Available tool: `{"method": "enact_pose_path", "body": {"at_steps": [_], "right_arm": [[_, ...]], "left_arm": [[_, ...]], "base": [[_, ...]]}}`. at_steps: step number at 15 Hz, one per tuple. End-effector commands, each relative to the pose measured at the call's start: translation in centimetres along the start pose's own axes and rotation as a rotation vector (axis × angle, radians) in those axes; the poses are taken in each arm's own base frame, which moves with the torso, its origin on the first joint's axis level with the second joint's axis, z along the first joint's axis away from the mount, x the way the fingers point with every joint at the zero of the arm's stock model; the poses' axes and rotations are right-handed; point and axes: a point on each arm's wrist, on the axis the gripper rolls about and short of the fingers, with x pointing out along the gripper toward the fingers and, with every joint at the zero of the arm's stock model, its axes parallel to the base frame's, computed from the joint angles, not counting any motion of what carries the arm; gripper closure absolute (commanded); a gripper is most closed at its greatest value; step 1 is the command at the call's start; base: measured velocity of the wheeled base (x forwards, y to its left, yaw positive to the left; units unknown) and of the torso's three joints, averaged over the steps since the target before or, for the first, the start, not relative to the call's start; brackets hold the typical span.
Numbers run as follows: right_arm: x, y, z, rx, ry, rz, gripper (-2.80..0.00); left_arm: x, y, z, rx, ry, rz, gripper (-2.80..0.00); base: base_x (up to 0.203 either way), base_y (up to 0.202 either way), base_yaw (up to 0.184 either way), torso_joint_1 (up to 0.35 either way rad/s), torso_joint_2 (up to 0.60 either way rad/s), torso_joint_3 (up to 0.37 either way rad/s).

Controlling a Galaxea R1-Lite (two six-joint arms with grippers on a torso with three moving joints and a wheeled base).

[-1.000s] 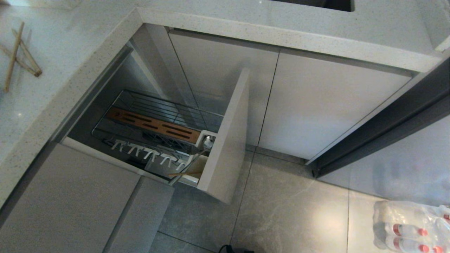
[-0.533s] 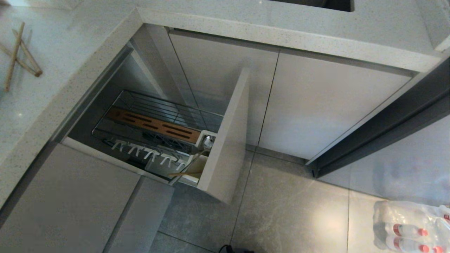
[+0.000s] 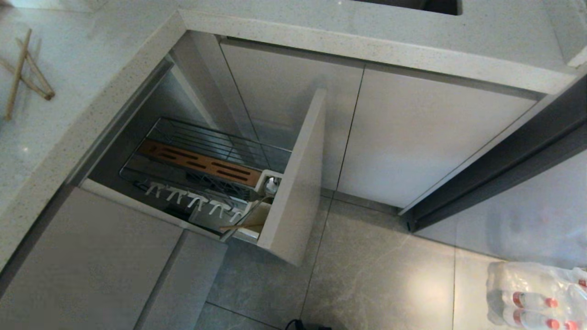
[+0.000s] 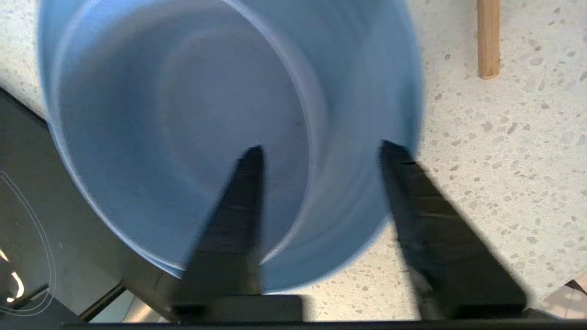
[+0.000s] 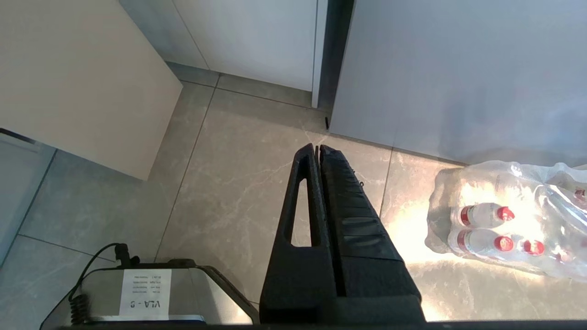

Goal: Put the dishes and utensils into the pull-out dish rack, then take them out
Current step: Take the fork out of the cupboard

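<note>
Pincer work here belongs to the left arm: the left pincer (image 4: 321, 156) hangs over the light-blue bowl (image 4: 192, 114), its two black fingers (image 4: 238, 206) parted, one inside the bowl's hollow and the other outside the wall, so the rim stands between them. Whether the fingers press on the wall I cannot tell; the bowl's outline is smeared. The bowl sits where the speckled bench (image 4: 495, 151) meets a dark glossy surface (image 4: 27, 192), partly over each. Near the bowl, on the speckled stone, lies the blunt end of one wooden chopstick (image 4: 488, 41).

The right pincer (image 5: 318, 149) is parked low over the tiled floor (image 5: 229, 183), its fingers pressed together and holding nothing. Beside it on the floor lies a shrink-wrapped pack of water bottles (image 5: 500, 220) with red caps, and below it a grey part of the robot carries a white label (image 5: 144, 286).

In the head view neither arm appears. The pull-out dish rack (image 3: 206, 151) stands drawn out from the cabinet under the bench, its beige front panel (image 3: 298, 178) toward the floor. The wooden strip (image 3: 202, 164) crosses the chrome wire basket, the white hooks (image 3: 197, 201) run along its near side, and the white utensil cup (image 3: 270, 181) sits against the panel. A long metal spoon (image 3: 255, 210) and a wooden chopstick lean near the cup. More chopsticks (image 3: 25, 73) lie crossed on the bench top at far left.
</note>
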Motion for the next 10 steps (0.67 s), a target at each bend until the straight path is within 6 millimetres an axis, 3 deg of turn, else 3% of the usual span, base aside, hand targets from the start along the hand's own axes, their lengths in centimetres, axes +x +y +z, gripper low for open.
{"method": "enact_pose_path", "body": {"at_steps": [1,10], "right_arm": [[0.0,0.0,0.0,0.000,-0.001,0.000,0.00],[0.0,0.0,0.0,0.000,0.001,0.000,0.00]], "left_arm": [[-0.4,-0.1,-0.1,0.000,-0.006,0.002,-2.80],[-4.3,-0.3,0.1,-0.010,-0.166,0.102,-2.80]], "base": [[0.000,0.000,0.000,0.000,0.00,0.000],[0.000,0.000,0.000,0.000,0.00,0.000]]}}
